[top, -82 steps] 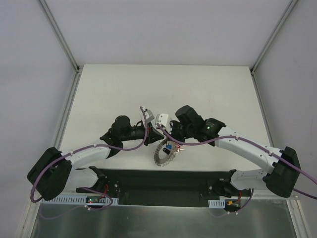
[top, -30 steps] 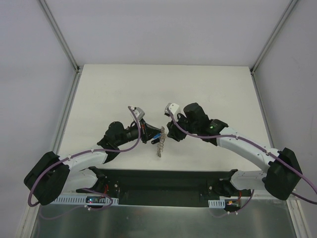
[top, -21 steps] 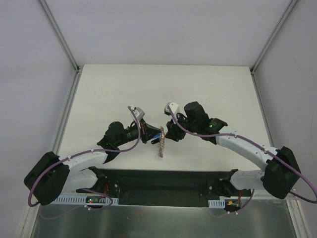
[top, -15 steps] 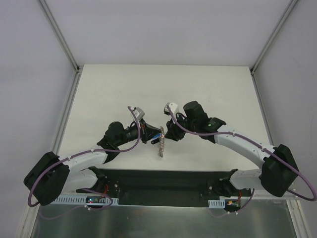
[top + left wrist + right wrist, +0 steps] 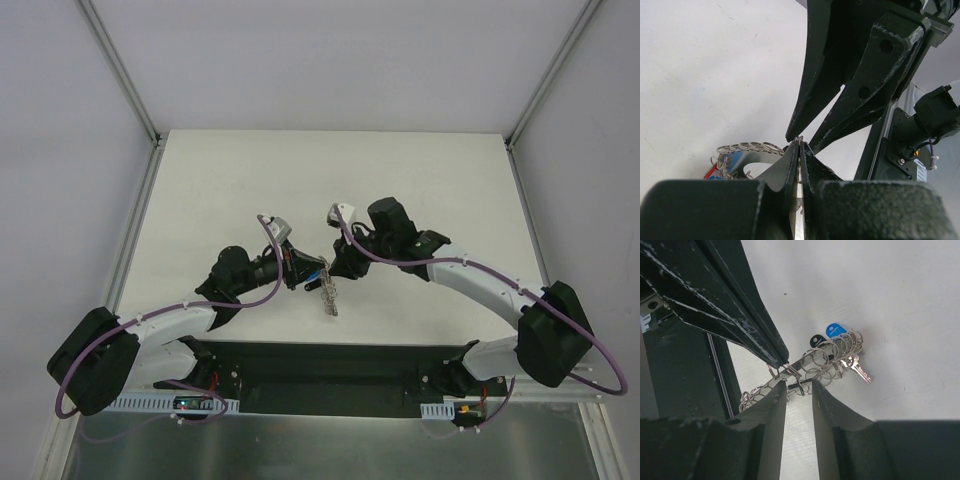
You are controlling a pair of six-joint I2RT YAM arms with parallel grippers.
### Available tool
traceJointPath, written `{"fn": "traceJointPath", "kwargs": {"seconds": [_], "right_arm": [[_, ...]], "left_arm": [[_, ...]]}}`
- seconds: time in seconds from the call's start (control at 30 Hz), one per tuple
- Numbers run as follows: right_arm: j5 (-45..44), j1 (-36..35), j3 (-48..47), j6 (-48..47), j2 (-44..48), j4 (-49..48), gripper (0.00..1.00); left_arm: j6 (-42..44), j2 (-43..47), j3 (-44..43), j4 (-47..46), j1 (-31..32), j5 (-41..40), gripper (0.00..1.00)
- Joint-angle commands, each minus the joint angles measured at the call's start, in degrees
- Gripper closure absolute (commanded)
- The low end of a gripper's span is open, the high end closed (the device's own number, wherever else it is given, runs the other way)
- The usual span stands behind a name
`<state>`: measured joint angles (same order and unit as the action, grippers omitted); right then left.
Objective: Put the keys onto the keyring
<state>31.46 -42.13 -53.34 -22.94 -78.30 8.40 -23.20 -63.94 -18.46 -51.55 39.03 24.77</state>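
Found both arm bases bolted at the near edge of the bench [image 5: 420, 180] and followed the arms inward to a meeting over its middle. Saw the left tool [image 5: 319, 275] pinched fully together on the rim of the keyring [image 5: 328, 295], carrying the ring edge-on with its free end pointing back toward the near side. From the left wrist, saw that tool's fingers [image 5: 782, 172] pressed flat on the grey metal, with silver loops [image 5: 750, 146] fanned out to the left and a blue tag [image 5: 734, 160] and a red tag [image 5: 711, 173] low beside them. Met the right tool [image 5: 334, 271] tip to tip with the left one, just past the ring. Noted it narrowly parted. From the right wrist, saw its fingers [image 5: 771, 407] standing either side of a few loops and a thin dark piece. Saw the left tool's tips touching the ring just above that gap. Farther out along the loops, made out the blue tag, one black key [image 5: 815, 340] right beside it, and a silver key [image 5: 860, 370] dangling off the far end.
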Motion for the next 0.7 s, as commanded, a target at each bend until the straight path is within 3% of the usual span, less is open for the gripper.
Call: {"fn": "traceJointPath", "kwargs": {"seconds": [0.0,0.13,0.27,0.43,0.5,0.67], "right_arm": [[3.8,0.3,-3.4,-1.8,-0.9,-0.9,0.76],[4.0,0.2,-3.8,-2.6,-1.3,-0.1,0.99],[3.6,0.3,-4.1,-4.0,-0.7,1.7,0.99],[3.3,0.2,-6.6,-7.6,-0.1,7.1,0.99],[3.0,-0.1,-7.3,-8.5,0.1,9.0,0.99],[0.7,-1.4,-8.8,-10.8,0.3,11.6,0.99]], "left_arm": [[-0.4,1.8,0.1,-4.5,0.1,-0.8,1.00],[-0.4,1.9,0.0,-4.6,0.2,-0.8,1.00],[0.1,2.8,0.4,-4.0,0.2,-1.4,1.00],[4.0,5.9,-0.3,4.1,0.0,-1.6,0.99],[6.9,6.6,-2.2,7.8,-0.6,0.0,0.88],[9.7,5.7,-7.1,16.7,-3.2,7.5,0.73]]}}
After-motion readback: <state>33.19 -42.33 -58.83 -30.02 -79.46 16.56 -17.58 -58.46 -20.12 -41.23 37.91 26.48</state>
